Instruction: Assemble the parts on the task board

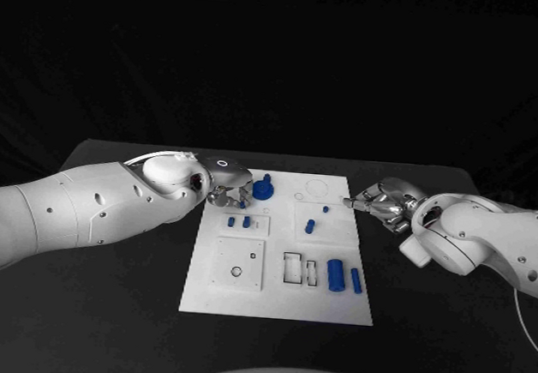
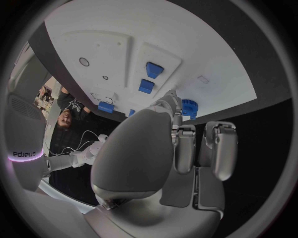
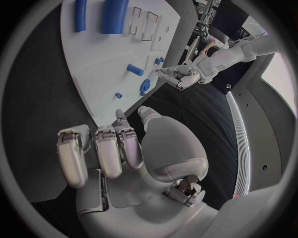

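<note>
Gear first, slowly

Left hand (image 1: 228, 190) hovers at the far left corner of the white board (image 1: 212, 299), fingertips (image 2: 174, 101) curled next to the blue gear (image 1: 264, 189), close to it but I cannot tell if they touch. My right hand (image 1: 385, 203) waits at the board's right edge, fingers nearly closed, holding nothing. Two blue cylinders (image 1: 344, 276) lie near the front on the counter (image 1: 111, 313) side. I'd judge the gear wants a light pinch from above, kept level so it stays on its seat, right hand clear
</note>
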Robot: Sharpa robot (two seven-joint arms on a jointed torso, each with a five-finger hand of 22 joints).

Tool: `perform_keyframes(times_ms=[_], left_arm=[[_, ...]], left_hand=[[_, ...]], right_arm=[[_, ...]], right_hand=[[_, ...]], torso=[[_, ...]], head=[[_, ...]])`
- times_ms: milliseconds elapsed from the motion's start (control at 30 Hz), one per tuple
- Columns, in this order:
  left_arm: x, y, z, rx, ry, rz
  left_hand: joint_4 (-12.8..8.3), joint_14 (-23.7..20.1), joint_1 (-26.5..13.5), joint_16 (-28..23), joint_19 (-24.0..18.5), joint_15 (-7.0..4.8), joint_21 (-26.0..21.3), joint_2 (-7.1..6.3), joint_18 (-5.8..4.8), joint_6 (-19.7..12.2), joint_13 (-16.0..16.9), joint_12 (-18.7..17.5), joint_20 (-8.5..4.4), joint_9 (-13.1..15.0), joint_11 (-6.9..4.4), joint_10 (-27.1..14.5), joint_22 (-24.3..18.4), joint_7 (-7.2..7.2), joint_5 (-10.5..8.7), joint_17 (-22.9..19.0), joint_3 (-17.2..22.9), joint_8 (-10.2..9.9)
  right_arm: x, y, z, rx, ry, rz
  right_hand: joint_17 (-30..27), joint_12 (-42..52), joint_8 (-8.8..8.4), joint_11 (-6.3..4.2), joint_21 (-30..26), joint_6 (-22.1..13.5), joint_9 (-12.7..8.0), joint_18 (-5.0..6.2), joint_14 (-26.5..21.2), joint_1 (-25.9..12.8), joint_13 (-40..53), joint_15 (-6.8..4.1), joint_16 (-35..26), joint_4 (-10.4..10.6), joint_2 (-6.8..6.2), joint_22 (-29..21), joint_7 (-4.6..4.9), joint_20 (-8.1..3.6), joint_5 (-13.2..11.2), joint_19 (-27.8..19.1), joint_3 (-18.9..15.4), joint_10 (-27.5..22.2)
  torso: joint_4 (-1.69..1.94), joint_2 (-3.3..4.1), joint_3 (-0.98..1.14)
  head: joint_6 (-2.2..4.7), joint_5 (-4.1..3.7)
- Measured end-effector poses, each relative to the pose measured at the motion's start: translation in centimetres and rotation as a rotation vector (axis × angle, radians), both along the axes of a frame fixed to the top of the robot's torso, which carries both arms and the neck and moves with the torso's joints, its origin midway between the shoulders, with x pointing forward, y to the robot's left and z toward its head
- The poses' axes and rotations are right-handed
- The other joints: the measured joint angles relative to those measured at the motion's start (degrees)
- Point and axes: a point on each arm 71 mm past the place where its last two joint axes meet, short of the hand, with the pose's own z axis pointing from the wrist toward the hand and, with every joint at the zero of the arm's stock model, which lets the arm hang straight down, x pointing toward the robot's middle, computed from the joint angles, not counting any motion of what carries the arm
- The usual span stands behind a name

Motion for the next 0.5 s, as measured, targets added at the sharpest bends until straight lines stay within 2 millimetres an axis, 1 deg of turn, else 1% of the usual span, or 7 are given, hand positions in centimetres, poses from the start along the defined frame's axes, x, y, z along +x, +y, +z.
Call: perform_keyframes(times_ms=[233, 300, 500], left_arm=[[-0.04, -0.32, -0.11, 0.001, 0.004, -0.006], [0.00, -0.33, -0.14, 0.002, 0.004, -0.005], [0.29, -0.17, -0.25, 0.006, 0.003, 0.003]], left_hand=[[-0.1, 0.0, 0.0, 0.0, 0.0, 0.00, 0.0, 0.00, 0.00, 0.0, 0.0, 0.0, 0.00, 0.0, -0.02, -0.2, 0.0, 0.00, 0.00, 0.0, 0.1, -0.2], [-0.2, 0.0, 0.0, 0.0, 0.0, 0.00, 0.0, 0.00, 0.00, -0.2, 0.0, 0.0, 0.00, 0.0, -0.23, -0.4, 0.0, -0.20, 0.00, 0.0, 0.2, -0.2], [-0.2, 0.0, 0.0, 0.0, 0.0, 0.00, 0.0, 0.00, 0.00, -0.2, 0.0, 0.0, 0.00, -0.1, -0.22, -0.4, 0.0, -0.21, 0.00, 0.0, 0.2, -0.2]], right_arm=[[-0.01, 0.01, 0.00, 0.000, 0.001, 0.000], [-0.01, 0.02, -0.01, 0.000, 0.001, 0.001], [-0.02, 0.05, -0.02, 0.000, 0.003, 0.002]], right_hand=[[0.0, 0.0, 0.00, 0.00, 0.0, 0.0, 0.0, 0.00, 0.0, 0.0, 0.0, 0.00, 0.0, 0.0, 0.00, 0.0, 0.00, 0.00, 0.0, 0.0, 0.0, 0.0], [0.0, 0.0, 0.00, 0.00, 0.0, 0.0, 0.0, 0.00, 0.0, 0.0, 0.0, 0.00, 0.0, 0.0, 0.00, 0.0, 0.00, 0.00, 0.0, 0.0, 0.0, 0.0], [0.0, 0.0, 0.00, 0.00, 0.0, 0.0, 0.0, 0.00, 0.0, 0.0, 0.0, 0.00, 0.0, 0.0, 0.00, 0.0, 0.00, 0.00, 0.0, 0.0, 0.0, 0.0]], torso=[[0.02, -0.01, 0.00], [0.02, -0.01, 0.00], [-0.03, -0.01, -0.03]], head=[[-0.05, -0.05], [0.05, 0.03], [0.23, 0.12]])
